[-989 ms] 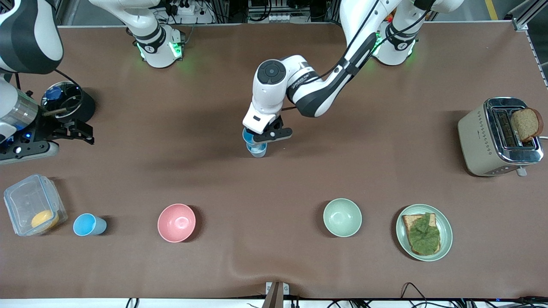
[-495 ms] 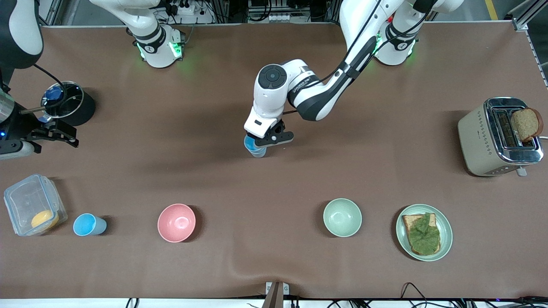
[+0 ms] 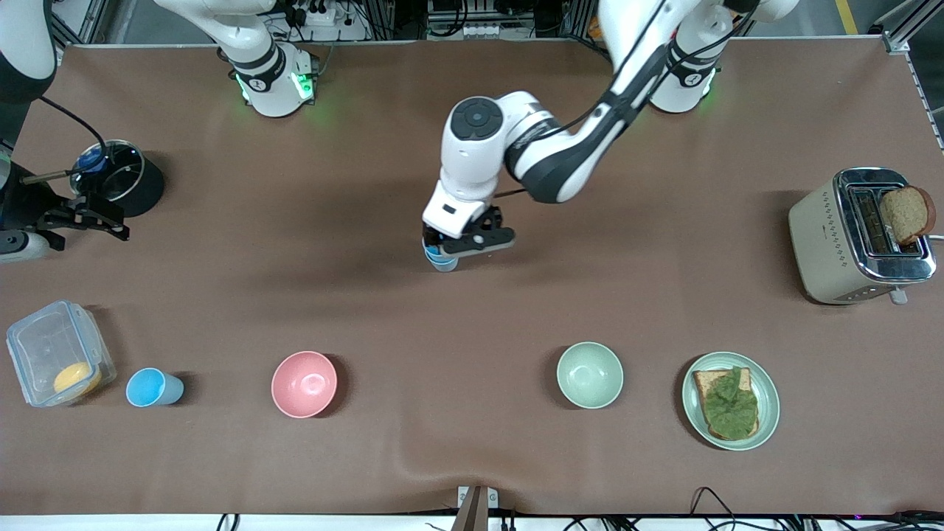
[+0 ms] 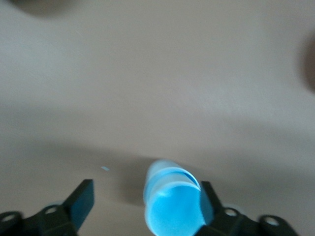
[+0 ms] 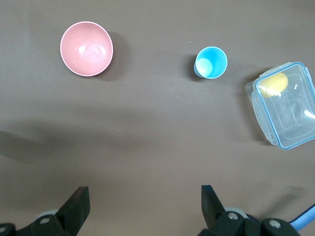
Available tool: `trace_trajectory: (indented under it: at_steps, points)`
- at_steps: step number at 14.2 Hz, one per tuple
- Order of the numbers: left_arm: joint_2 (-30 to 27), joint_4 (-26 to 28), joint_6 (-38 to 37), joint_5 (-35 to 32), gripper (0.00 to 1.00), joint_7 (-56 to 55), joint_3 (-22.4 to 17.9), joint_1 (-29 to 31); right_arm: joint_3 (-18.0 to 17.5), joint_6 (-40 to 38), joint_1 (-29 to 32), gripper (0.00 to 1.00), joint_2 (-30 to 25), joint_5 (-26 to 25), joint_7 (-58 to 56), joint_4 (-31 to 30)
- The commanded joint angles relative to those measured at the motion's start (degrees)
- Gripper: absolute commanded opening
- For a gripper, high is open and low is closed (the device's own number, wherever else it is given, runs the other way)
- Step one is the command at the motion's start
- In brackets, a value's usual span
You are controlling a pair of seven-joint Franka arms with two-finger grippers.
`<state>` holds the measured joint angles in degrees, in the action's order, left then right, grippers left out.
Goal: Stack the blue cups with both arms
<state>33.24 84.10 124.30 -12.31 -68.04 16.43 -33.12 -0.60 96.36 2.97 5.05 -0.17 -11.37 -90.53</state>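
Note:
Two nested blue cups (image 3: 442,260) stand in the middle of the table. My left gripper (image 3: 459,247) hangs just over them, open. In the left wrist view the stack (image 4: 172,206) sits between the spread fingers, close against one finger (image 4: 206,199) and well apart from the other. A third blue cup (image 3: 151,388) stands alone near the front camera at the right arm's end of the table; it also shows in the right wrist view (image 5: 211,62). My right gripper (image 3: 99,217) is open and empty, up in the air over the table's edge by the black pot; its tips (image 5: 145,201) show only bare table.
A pink bowl (image 3: 304,383) and a pale green bowl (image 3: 589,375) sit nearer the camera than the stack. A clear container (image 3: 55,352) with a yellow item is beside the lone cup. A black pot (image 3: 118,177), a plate with toast (image 3: 730,400) and a toaster (image 3: 859,236) stand around.
My left gripper has lifted slightly and now covers more of the stacked cups. My right gripper has drawn back toward the table's edge at its own end.

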Motion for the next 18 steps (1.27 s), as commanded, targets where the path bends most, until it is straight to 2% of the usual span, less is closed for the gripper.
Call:
trace_trajectory:
  at_steps: [1,4,7,12,15,16,18]
  points:
    - [-3.3,-4.1,-10.0,-0.3,1.00,5.0,0.6,5.5,-1.1,-0.6,1.6,1.00,-0.2,1.0,-0.1,0.4]
    - [-8.9,-4.7,-18.5,4.1,1.00,13.1,0.6,12.7,-1.2,-0.5,1.3,1.00,-0.1,1.0,-0.1,0.4]
    - [-11.3,-4.9,-25.7,5.0,1.00,21.3,0.5,19.9,-1.2,-0.4,1.2,1.00,-0.1,1.0,-0.1,0.4]
    - [-17.8,-4.1,-29.6,6.8,1.00,29.0,0.4,31.3,-1.2,-0.6,1.0,1.00,-0.1,1.0,-0.1,0.4]
    - [-21.5,-3.4,-35.0,6.7,1.00,31.3,0.2,35.2,-1.2,-0.7,1.0,1.00,-0.2,1.0,-0.1,0.4]
    - [-23.1,-1.6,-35.5,6.8,1.00,34.9,-0.1,35.5,-1.2,-0.7,1.0,1.00,-0.2,1.0,-0.1,0.4]
    - [-27.3,1.7,-35.9,7.6,1.00,40.3,-4.0,34.0,-1.2,-0.8,1.0,1.00,-0.2,1.0,-0.1,0.4]
